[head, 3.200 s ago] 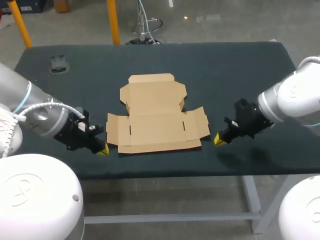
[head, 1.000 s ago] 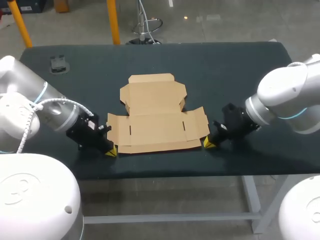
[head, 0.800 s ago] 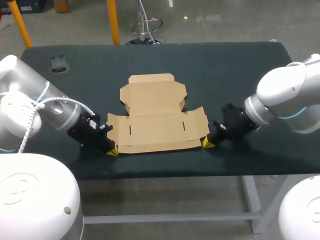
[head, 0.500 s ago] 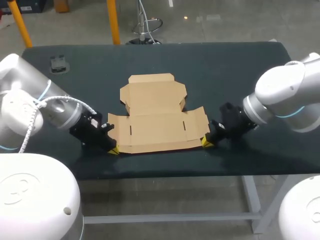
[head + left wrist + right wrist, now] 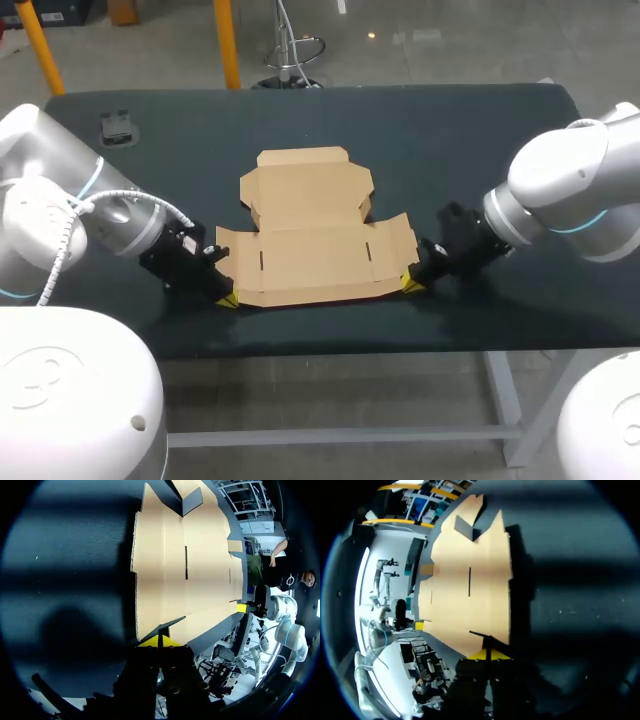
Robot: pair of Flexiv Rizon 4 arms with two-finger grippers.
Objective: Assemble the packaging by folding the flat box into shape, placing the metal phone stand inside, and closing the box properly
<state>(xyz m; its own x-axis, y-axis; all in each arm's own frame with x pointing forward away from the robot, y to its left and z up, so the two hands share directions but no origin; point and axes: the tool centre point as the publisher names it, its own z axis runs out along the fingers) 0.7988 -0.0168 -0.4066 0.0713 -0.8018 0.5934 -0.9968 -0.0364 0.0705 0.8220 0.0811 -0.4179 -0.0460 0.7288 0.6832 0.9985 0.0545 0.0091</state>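
Left tool (image 5: 226,299) and right tool (image 5: 409,285) slid in to box (image 5: 310,245) near corners, both pinched together, gripping nothing. I'd stay low, wedge under evenly, lift front flap (image 5: 315,296) straight.

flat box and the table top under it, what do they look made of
The flat box looks like thin brown cardboard with a matte finish: cut slots, crease lines and flaps show. The table top seems covered in a dark, matte, felt-like mat; whether it is fabric or rubber cannot be told.
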